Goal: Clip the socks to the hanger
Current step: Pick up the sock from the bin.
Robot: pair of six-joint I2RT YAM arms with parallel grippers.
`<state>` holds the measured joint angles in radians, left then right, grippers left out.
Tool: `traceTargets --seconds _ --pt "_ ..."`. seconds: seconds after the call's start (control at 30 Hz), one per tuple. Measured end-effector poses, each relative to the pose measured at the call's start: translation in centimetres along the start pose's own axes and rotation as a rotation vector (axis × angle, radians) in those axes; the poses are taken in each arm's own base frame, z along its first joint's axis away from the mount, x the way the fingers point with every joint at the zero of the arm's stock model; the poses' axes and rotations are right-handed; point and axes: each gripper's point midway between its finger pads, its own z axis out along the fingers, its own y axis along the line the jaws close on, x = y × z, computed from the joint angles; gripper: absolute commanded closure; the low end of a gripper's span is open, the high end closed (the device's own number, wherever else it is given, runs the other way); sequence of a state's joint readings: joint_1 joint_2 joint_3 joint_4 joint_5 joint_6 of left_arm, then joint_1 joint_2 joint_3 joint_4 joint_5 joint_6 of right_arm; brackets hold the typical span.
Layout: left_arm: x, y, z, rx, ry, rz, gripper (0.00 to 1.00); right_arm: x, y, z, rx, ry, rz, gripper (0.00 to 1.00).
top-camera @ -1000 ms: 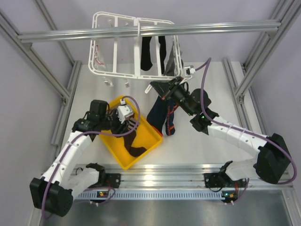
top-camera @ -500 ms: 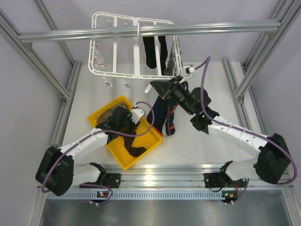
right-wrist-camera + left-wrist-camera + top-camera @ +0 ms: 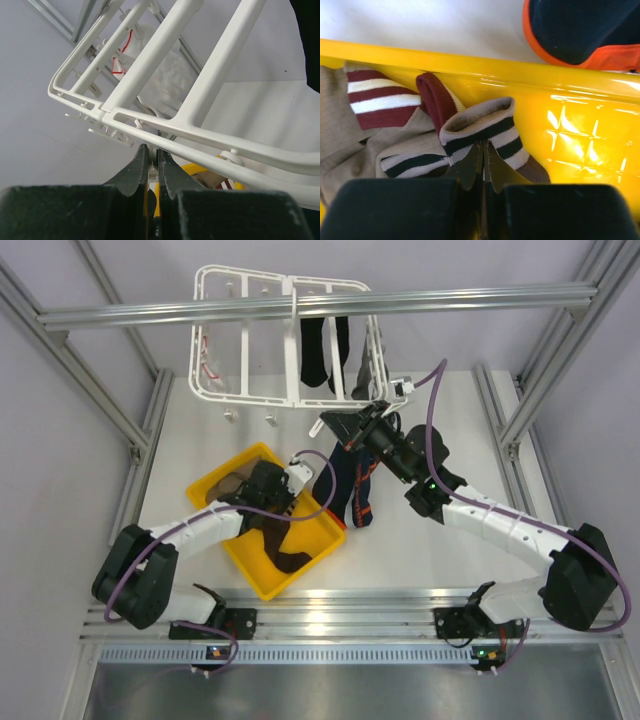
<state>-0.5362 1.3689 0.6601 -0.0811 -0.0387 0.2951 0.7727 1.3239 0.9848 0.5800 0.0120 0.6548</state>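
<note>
In the left wrist view my left gripper [image 3: 484, 147] is shut, its tips pinching the edge of a striped sock [image 3: 485, 131] with a beige and black cuff. That sock lies with other socks, tan [image 3: 335, 130] and maroon-striped [image 3: 380, 102], in the yellow tray [image 3: 580, 135]. From above, the left gripper [image 3: 283, 498] sits low in the tray [image 3: 245, 558]. My right gripper [image 3: 152, 150] is shut on a small white clip [image 3: 153, 167] under the white hanger [image 3: 200, 137]. The right gripper [image 3: 368, 418] is at the near right corner of the hanger [image 3: 240, 396]. A navy sock with orange trim [image 3: 338, 488] lies on the table beside the tray.
Two black socks [image 3: 313, 350] hang from the hanger beside a grey one [image 3: 362, 375]. A dark brown sock [image 3: 287, 552] lies in the tray. An aluminium beam [image 3: 450, 298] crosses above the hanger, with frame posts at both sides. Purple cables loop along both arms.
My left arm has swung down and right into the tray, and its gripper has gone from open to shut on the striped sock's cuff. The right arm has not moved.
</note>
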Motion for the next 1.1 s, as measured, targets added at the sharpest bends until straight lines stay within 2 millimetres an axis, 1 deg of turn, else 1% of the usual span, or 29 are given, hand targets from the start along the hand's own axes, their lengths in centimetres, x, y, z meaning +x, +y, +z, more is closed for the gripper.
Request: traceTargets --seconds 0.17,0.23,0.33,0.37,0.43,0.47,0.57,0.77,0.87,0.93,1.0,1.03,1.1 --pt "-0.7 -0.8 -0.4 0.048 -0.026 -0.001 1.00 0.0 -0.1 0.0 0.001 0.001 -0.003 1.00" --pt "-1.2 -1.2 -1.2 0.076 -0.048 0.000 1.00 0.0 -0.1 0.0 -0.001 0.002 -0.009 1.00" --pt "-2.9 -2.0 -3.1 0.133 -0.123 0.015 1.00 0.0 -0.1 0.0 -0.001 0.002 -0.014 1.00" --pt "-3.5 -2.3 -3.9 0.153 -0.152 0.022 0.94 0.0 -0.1 0.0 -0.001 0.002 -0.017 1.00" --pt "-4.1 -2.5 -4.8 0.171 -0.183 0.033 0.72 0.0 -0.1 0.0 -0.002 0.001 -0.019 1.00" --pt "-4.1 -2.6 -4.9 0.170 -0.175 0.031 0.61 0.0 -0.1 0.0 -0.002 0.001 -0.020 1.00" --pt "-3.3 -2.5 -4.1 0.158 -0.109 0.001 0.55 0.0 -0.2 0.0 -0.002 0.001 -0.023 1.00" --pt "-0.4 -1.6 -1.7 0.086 0.058 -0.064 0.59 0.0 -0.2 0.0 -0.002 0.001 -0.027 1.00" --pt "0.3 -1.2 -0.4 0.056 0.115 -0.083 0.61 0.0 -0.2 0.0 -0.002 0.001 -0.027 1.00" --pt "0.8 -1.1 0.3 0.044 0.146 -0.091 0.65 -0.1 -0.2 0.0 -0.001 0.000 -0.028 1.00" --pt "1.3 -1.0 0.9 0.038 0.171 -0.091 0.72 -0.1 -0.3 0.0 0.000 0.000 -0.028 1.00" --pt "1.6 -1.1 1.2 0.036 0.185 -0.091 0.84 -0.1 -0.3 0.0 0.000 0.000 -0.028 1.00" --pt "2.1 -1.1 1.5 0.035 0.205 -0.087 0.93 -0.1 -0.3 0.0 0.001 0.000 -0.028 1.00"
